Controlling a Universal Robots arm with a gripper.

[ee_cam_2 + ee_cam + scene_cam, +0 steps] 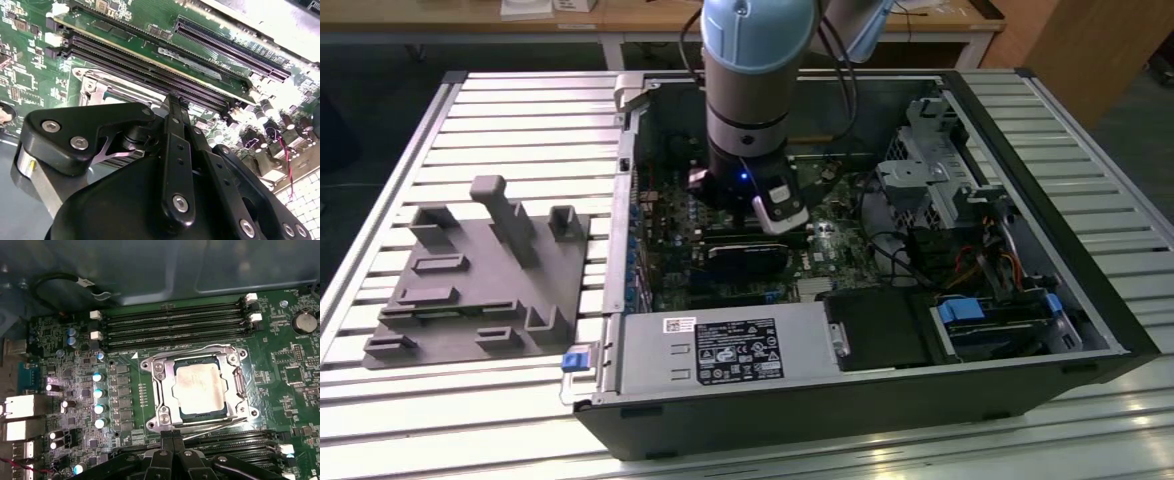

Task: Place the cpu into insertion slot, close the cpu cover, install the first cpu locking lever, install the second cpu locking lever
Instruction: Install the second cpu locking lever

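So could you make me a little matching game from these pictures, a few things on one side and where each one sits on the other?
Things:
1. cpu
2. cpu cover
3. memory slots
4. grey fixture

Places:
A. on the slatted table, outside the computer case
B. framing the chip, lying flat around it
C. in the socket, pale metal face up
D. long dark rows beside the socket

Pairs: 1-C, 2-B, 3-D, 4-A

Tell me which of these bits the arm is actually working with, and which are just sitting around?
Job in hand:
cpu, seated in the insertion slot
cpu cover, down around it
gripper, beside the socket

Lying about:
memory slots
grey fixture block
power supply
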